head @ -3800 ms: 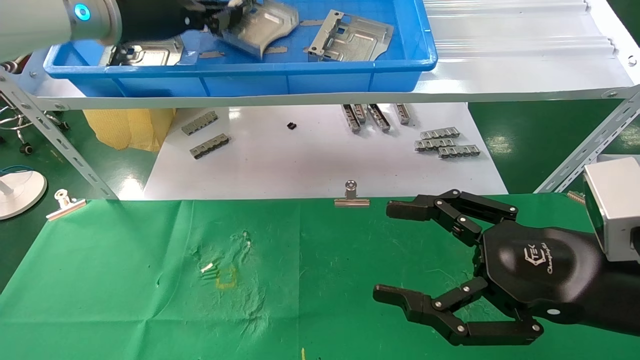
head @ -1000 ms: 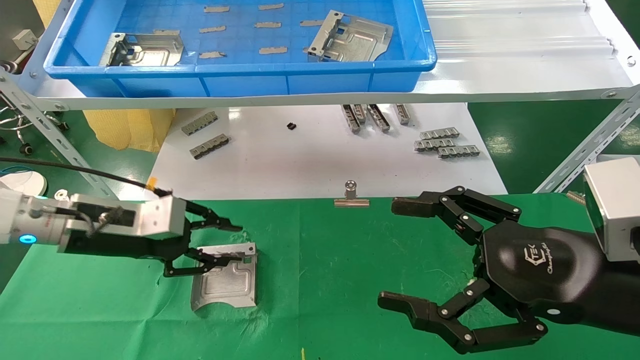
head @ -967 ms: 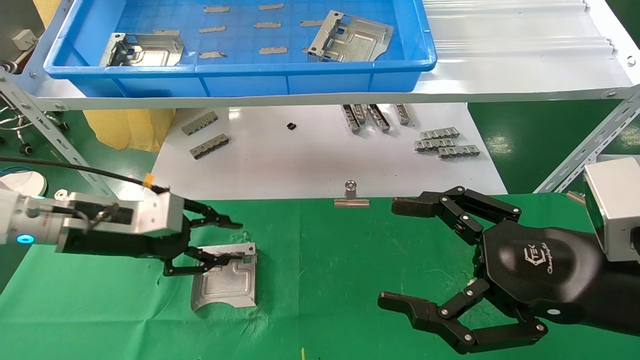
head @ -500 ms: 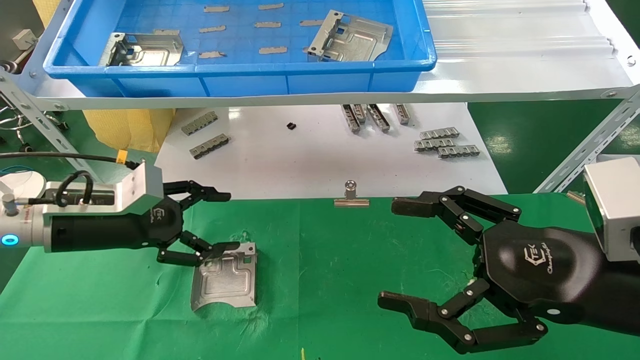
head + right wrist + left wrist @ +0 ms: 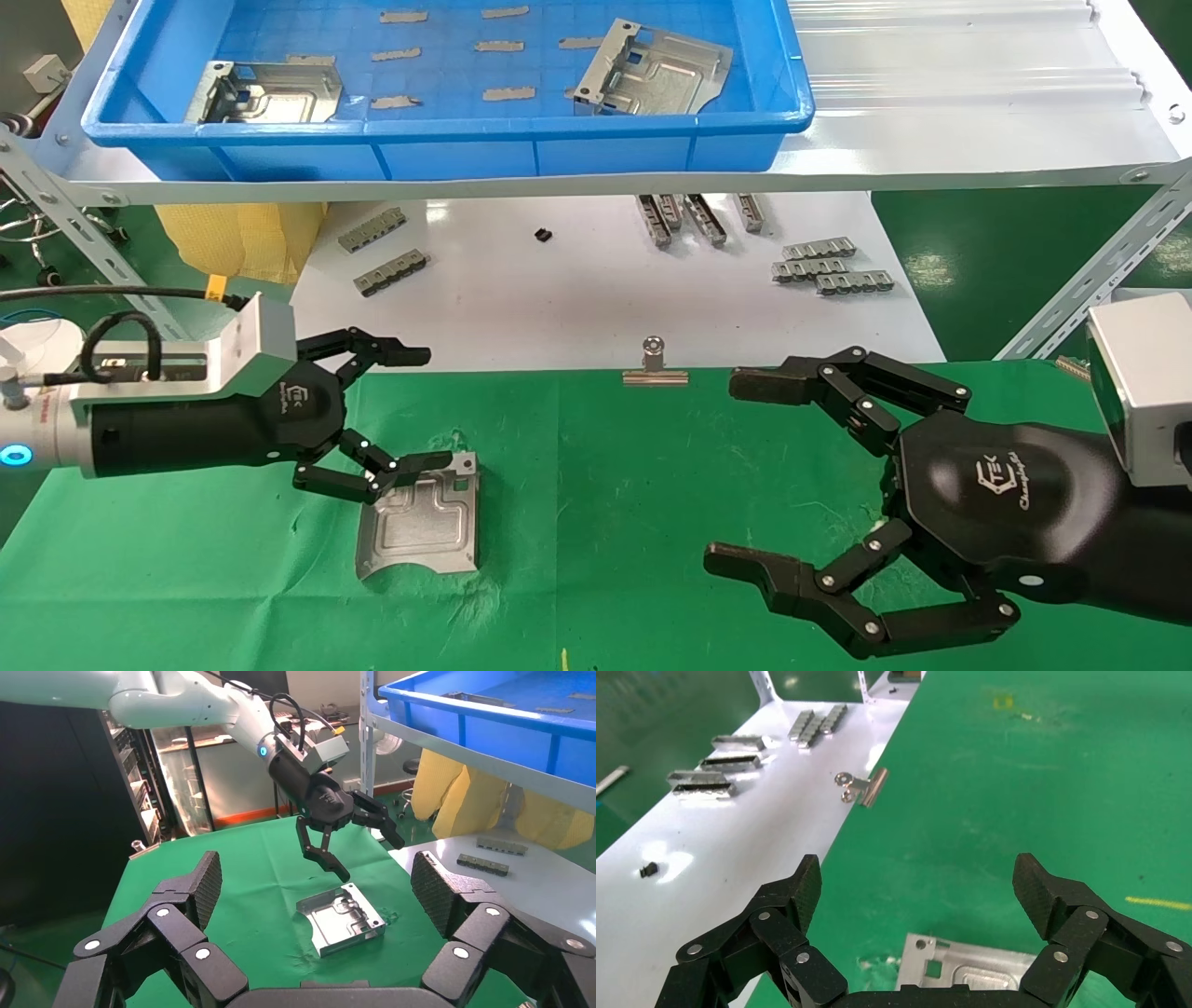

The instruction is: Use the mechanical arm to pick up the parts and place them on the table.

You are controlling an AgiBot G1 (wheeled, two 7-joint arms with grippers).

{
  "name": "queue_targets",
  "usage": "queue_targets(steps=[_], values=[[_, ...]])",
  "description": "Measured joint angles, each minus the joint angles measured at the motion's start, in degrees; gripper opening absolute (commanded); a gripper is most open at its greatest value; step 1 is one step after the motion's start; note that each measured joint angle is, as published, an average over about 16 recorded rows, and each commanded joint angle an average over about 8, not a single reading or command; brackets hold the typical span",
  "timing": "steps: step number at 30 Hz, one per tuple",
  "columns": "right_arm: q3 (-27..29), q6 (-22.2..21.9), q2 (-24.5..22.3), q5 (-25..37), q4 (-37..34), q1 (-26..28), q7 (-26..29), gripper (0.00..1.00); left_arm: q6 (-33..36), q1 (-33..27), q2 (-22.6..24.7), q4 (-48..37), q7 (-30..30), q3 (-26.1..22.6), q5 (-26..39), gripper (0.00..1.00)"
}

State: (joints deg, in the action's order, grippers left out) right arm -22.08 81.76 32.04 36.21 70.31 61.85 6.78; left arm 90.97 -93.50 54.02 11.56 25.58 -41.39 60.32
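Parts are what we track first: one stamped plate (image 5: 418,515) lies flat on the green surface (image 5: 596,522), its arched cut-out toward the near edge and its perforated fold toward the far edge. To its left we see the left gripper (image 5: 410,410), fingers spread wide and holding nothing; the lower fingers (image 5: 372,471) hover over the plate's far right corner, and from the right wrist view they sit just above it, not touching. The upper fingers (image 5: 377,352) reach out over the boundary between the green cloth and the white sheet (image 5: 577,289). A black cable with a yellow tag (image 5: 216,287) runs into the silver wrist block (image 5: 256,347). Up on the shelf we see a blue bin (image 5: 447,130) holding two more plates, one at its left (image 5: 265,93) and one at its right (image 5: 652,70), among small flat grey strips (image 5: 507,93). Below it, on the white sheet, grey slotted bars (image 5: 829,266) lie in small groups. A silver binder clip (image 5: 655,365) grips the cloth's far edge near the middle. Farther right, the right gripper (image 5: 736,475) rests over the green surface with its fingers spread and empty, well apart from the plate.
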Motion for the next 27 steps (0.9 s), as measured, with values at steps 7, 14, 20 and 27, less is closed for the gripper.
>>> queue_targets(steps=[7,14,20,27], values=[[0.00,0.00,0.00,0.00,0.00,0.00,0.00,1.00,-0.73,4.41,-2.62,8.56,-5.02,3.50,-2.55,1.00],[0.00,0.00,0.00,0.00,0.00,0.00,0.00,1.00,-1.46,8.82,-5.25,17.12,-10.03,7.00,-5.10,1.00],[0.00,0.00,0.00,0.00,0.00,0.00,0.00,1.00,-2.08,12.60,-7.49,24.46,-14.33,10.01,-7.28,1.00],[0.00,0.00,0.00,0.00,0.00,0.00,0.00,1.00,-2.81,17.02,-10.12,33.04,-19.35,13.52,-9.84,1.00]])
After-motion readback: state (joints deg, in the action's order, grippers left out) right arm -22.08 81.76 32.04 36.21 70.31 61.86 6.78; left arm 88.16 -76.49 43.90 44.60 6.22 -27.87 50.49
